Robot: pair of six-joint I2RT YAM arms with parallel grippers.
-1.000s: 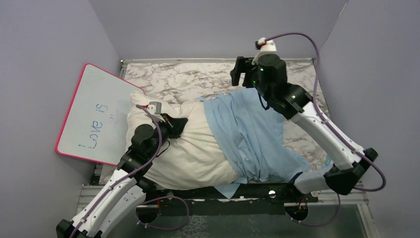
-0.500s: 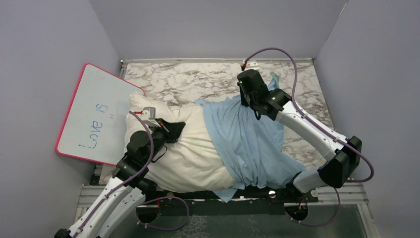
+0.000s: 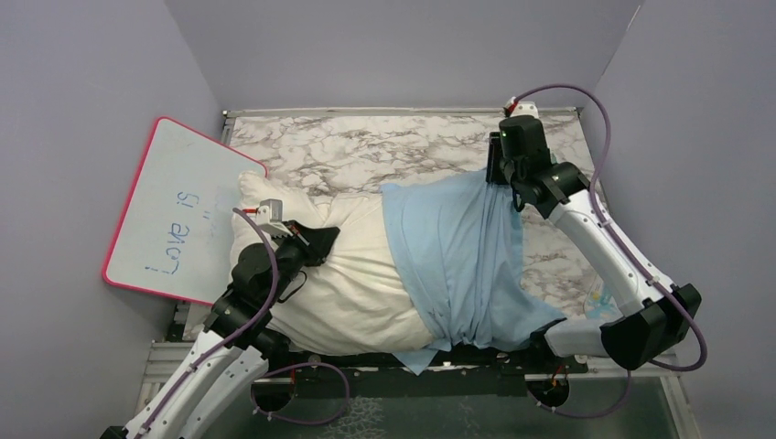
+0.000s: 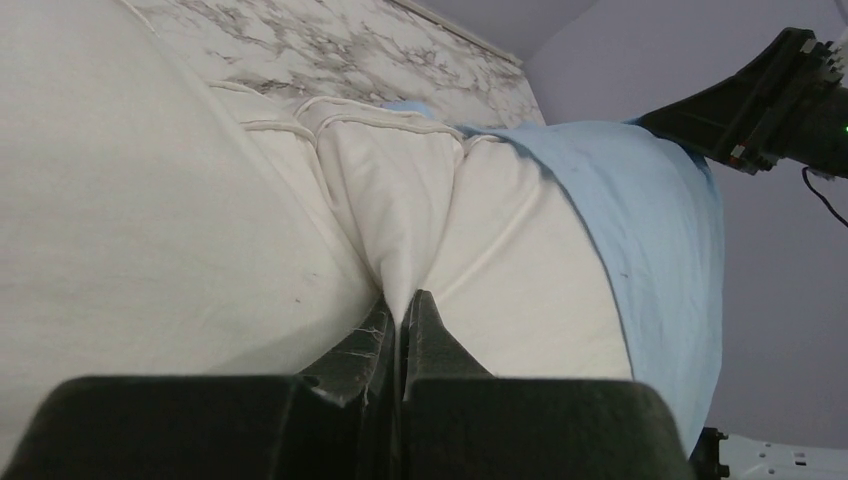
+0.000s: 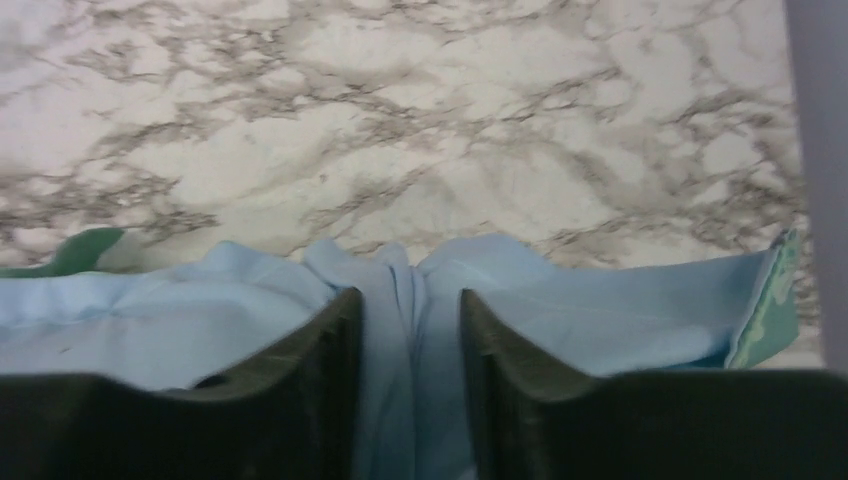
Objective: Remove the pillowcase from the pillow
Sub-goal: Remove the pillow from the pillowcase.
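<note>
The cream-white pillow (image 3: pixel 339 279) lies across the table with its left half bare. The light blue pillowcase (image 3: pixel 458 251) covers its right half. My left gripper (image 3: pixel 328 238) rests on the bare half, shut on a pinched fold of the pillow (image 4: pixel 400 200), seen at the fingertips of the left gripper (image 4: pixel 402 300). My right gripper (image 3: pixel 495 176) is at the pillowcase's far right edge. In the right wrist view the right gripper (image 5: pixel 410 300) is partly open around a bunched fold of the pillowcase (image 5: pixel 600 310), whose teal-green inner face shows at the right edge.
A pink-framed whiteboard (image 3: pixel 178 215) leans at the table's left side, touching the pillow's left end. Marble tabletop (image 3: pixel 366 151) shows beyond the pillow. Grey walls enclose the left, back and right. The right arm (image 3: pixel 604 247) runs along the table's right side.
The right gripper dropped from above the far table onto the pillowcase's far edge, closed on it and moved right, pulling the fabric taut. The left gripper kept its hold.
</note>
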